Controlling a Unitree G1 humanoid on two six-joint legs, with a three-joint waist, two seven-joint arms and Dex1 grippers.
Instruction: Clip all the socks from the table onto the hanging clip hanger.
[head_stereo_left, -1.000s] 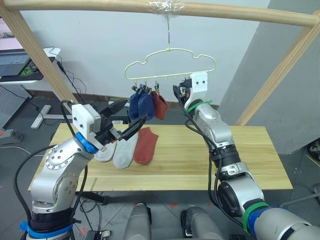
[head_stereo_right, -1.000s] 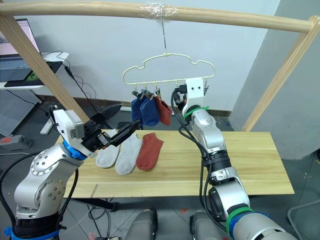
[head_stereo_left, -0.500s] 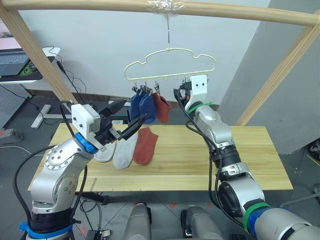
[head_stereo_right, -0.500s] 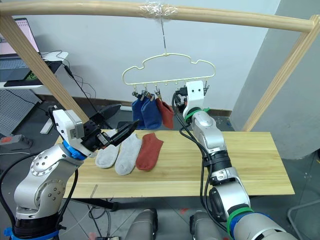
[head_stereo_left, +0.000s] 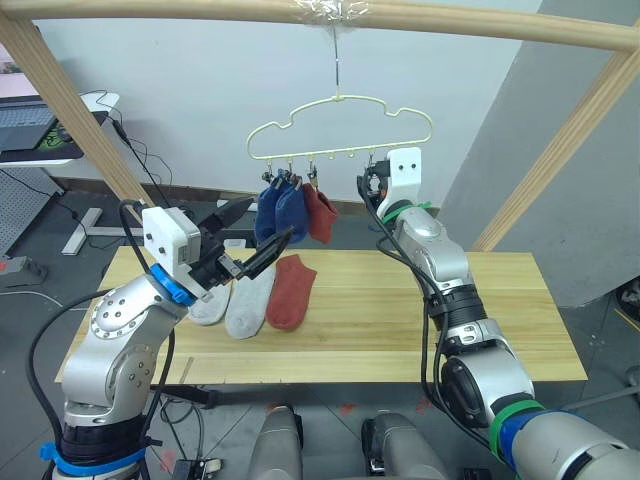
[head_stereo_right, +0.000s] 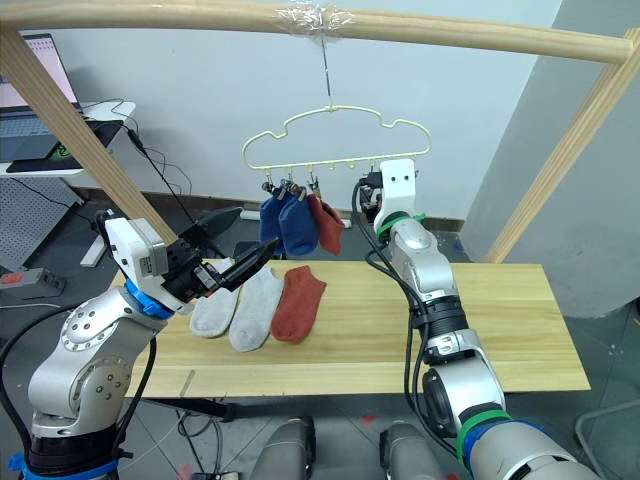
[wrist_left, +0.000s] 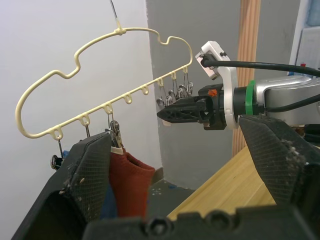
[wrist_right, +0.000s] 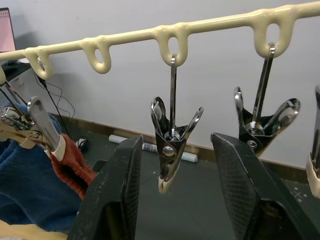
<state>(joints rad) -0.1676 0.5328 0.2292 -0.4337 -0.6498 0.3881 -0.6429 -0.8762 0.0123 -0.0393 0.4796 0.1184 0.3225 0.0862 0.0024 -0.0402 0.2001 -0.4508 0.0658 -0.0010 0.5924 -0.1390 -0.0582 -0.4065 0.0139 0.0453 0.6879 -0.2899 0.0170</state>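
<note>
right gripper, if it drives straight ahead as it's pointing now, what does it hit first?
Likely the empty metal clip hanging from the clip hanger: it sits between the open fingers of the right gripper. Depth is unclear, but nothing else shows before it.

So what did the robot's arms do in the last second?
The right gripper slid a little to the robot's right along the clip hanger, and an empty clip now hangs between its open fingers. The left gripper stayed put, open and empty. Three socks hang clipped; three lie on the table.
</note>
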